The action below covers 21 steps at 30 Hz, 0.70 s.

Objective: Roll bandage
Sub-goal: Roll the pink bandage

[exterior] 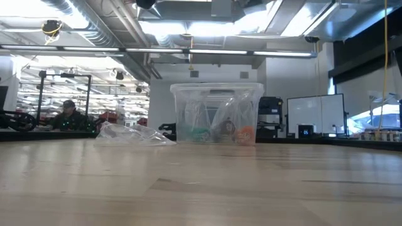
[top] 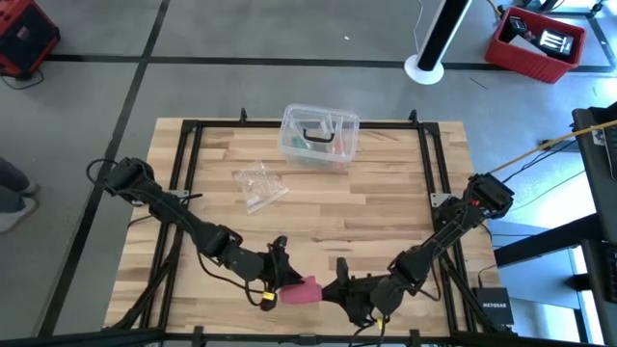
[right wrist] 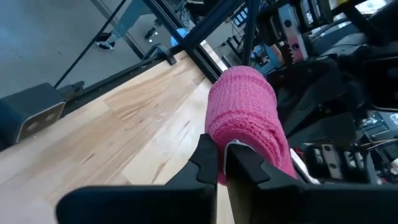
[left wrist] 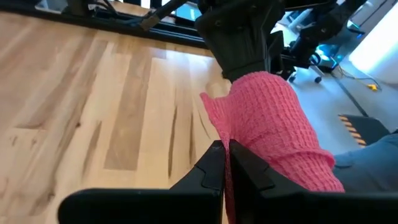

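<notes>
left end effector (top: 281, 277) pressed together, pinching one end of the bandage (top: 303, 290). right end effector (top: 339, 286) likewise closed, gripping the opposite end. bandage is a stubby pink roll at the worktop's (top: 386, 183) near edge, centre. both arms reach low, angled inward toward each other.

dark jointed arms, black grippers (yellow-banded)

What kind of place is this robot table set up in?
Probably an industrial lab or workshop: exposed ceiling ducts, a bare concrete floor, and a person at a workbench in the room beyond the wooden table.
</notes>
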{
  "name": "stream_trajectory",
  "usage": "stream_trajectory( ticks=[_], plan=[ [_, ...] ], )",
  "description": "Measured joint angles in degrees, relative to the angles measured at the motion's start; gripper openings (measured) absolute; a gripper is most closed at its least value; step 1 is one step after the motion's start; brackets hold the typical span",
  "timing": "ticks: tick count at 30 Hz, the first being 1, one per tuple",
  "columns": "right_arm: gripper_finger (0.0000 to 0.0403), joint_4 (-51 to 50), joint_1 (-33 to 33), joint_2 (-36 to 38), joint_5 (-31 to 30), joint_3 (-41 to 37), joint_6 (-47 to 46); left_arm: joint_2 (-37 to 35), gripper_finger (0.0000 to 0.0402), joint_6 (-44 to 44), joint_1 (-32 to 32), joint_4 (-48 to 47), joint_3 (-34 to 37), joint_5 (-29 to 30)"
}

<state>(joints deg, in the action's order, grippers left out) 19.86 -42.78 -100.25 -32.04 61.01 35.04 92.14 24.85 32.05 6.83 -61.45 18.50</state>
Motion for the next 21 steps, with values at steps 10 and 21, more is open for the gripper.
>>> stream_trajectory(
  ticks=[10, 21],
  plan=[
    [0.0014, -0.9, 0.0, 0.0, -0.1, 2.0, 4.0, 0.1, 0.008, 4.4, -1.2, 1.0, 0.0, -4.6],
    [0.0015, 0.7, -0.1, 0.0, 0.1, 2.1, 4.9, 0.1, 0.0176, 5.9, -2.2, 3.1, 0.0, -15.4]
  ],
)
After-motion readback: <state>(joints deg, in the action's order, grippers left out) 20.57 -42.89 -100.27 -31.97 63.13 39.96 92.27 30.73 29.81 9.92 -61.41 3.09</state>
